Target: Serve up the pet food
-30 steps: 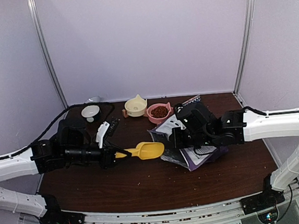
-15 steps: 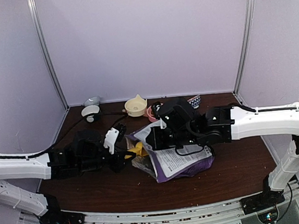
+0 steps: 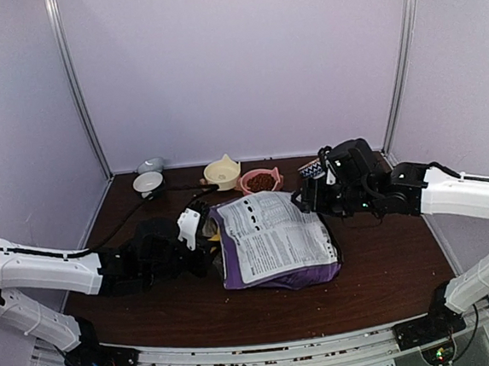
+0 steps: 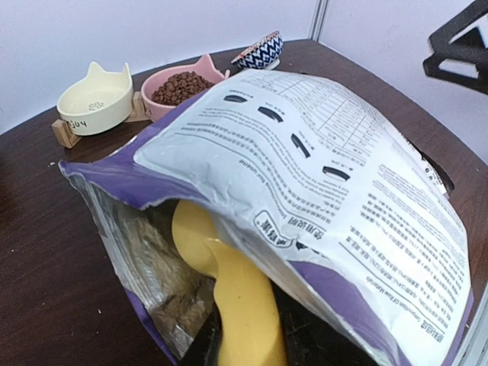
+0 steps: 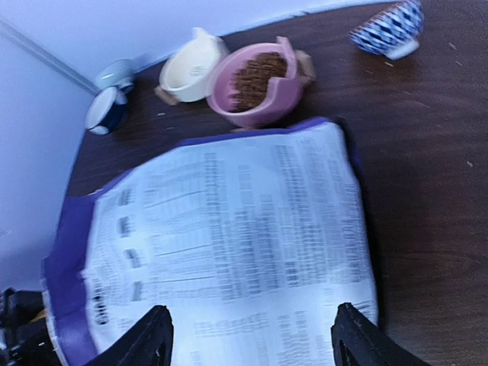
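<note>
Two right fingers (image 5: pixel 152 335) wide apart, empty, left fingers (image 4: pixel 197 351) clamping scoop (image 4: pixel 229 282)

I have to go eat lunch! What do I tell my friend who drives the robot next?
Left gripper: shut on the yellow scoop, which is poked into the open mouth of the purple bag.
Right gripper: open, empty, above the bag.
The bag lies flat mid-table, white label up.
Done: the pink bowl holds kibble.
Left: the cream bowl looks empty. Probably scoop kibble from the bag and tip it in.
</note>
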{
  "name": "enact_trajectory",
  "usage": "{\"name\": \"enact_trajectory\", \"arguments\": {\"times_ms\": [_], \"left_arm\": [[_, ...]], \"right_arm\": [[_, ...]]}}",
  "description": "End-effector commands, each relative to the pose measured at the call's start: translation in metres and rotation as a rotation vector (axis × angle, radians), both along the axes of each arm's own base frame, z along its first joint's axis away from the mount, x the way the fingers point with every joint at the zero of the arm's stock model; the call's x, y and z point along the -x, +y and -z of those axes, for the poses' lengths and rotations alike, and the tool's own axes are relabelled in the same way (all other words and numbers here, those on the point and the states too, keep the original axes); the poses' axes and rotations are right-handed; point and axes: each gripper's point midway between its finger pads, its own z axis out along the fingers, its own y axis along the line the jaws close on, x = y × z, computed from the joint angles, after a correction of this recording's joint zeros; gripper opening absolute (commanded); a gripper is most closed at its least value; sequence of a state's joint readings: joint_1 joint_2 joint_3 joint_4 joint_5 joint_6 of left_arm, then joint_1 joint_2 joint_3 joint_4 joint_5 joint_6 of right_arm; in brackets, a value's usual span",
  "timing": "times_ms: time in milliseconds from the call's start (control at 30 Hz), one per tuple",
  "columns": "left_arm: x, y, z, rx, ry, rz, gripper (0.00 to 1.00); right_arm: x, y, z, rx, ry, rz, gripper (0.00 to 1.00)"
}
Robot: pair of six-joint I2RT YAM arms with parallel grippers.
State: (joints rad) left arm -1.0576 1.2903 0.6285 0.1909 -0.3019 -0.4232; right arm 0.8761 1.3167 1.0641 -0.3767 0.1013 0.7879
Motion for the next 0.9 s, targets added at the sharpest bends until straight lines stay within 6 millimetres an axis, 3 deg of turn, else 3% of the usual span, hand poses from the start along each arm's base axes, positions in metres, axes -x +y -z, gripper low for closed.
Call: {"name": "enact_trajectory", "arguments": {"times_ms": [0, 100, 267, 600, 867], "left_arm": [[-0.013, -0.016, -0.047, 0.142, -0.092, -0.025, 0.00], [-0.014, -0.017, -0.048, 0.150, -0.090, -0.025, 0.00], [-0.014, -0.018, -0.049, 0.150, -0.089, -0.027, 0.00], [-0.014, -0.018, -0.049, 0.147, -0.091, -0.026, 0.00], [-0.017, -0.025, -0.054, 0.151, -0.128, -0.008, 0.00]], "right_arm": [[-0.008, -0.064, 0.067, 0.091, 0.145, 0.083, 0.71], [-0.016, -0.087, 0.086, 0.094, 0.182, 0.113, 0.63], [-0.025, -0.097, 0.102, 0.104, 0.210, 0.120, 0.56], [-0.034, -0.083, 0.115, 0.066, 0.233, 0.082, 0.46], [-0.044, -0.071, 0.124, 0.090, 0.231, 0.019, 0.26]]}}
